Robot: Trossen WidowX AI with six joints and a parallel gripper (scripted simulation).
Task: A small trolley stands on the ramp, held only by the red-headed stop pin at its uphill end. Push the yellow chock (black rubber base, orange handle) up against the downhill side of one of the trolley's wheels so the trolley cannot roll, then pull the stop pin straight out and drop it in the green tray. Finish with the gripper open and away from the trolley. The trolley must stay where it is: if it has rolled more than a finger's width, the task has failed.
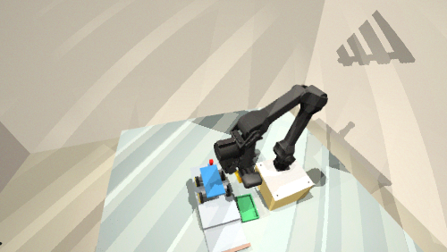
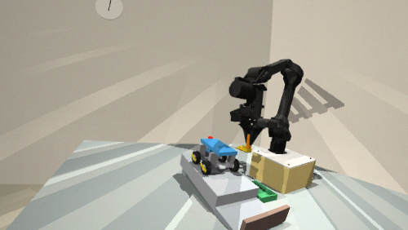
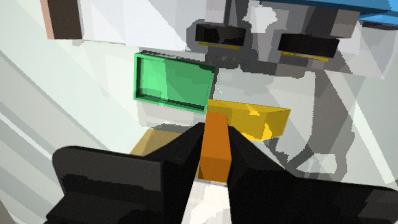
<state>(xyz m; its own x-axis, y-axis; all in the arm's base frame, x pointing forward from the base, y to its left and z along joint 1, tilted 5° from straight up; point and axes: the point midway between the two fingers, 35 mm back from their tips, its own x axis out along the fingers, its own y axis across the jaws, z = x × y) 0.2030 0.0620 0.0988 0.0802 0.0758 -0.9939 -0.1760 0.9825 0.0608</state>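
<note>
Clamped narrowly on the orange handle (image 2: 248,141) (image 3: 216,145) of the yellow chock (image 2: 243,148) (image 3: 250,119); still had to wedge a wheel (image 2: 206,167) (image 3: 309,45), then pull the red-headed pin (image 1: 211,162) (image 2: 210,138).

Before you, a pale table (image 1: 147,179) (image 2: 122,179) lies striped with bands of light and shadow. A tan box (image 1: 292,201) (image 2: 269,173) with a white top stands on it, small dark dots near the top's corners. Plain beige walls (image 1: 156,67) (image 2: 163,81) rise behind, a barred shadow across one of them. High on the wall in your exterior view hangs a round, pale clock (image 2: 116,11), a dark hand at its face.
</note>
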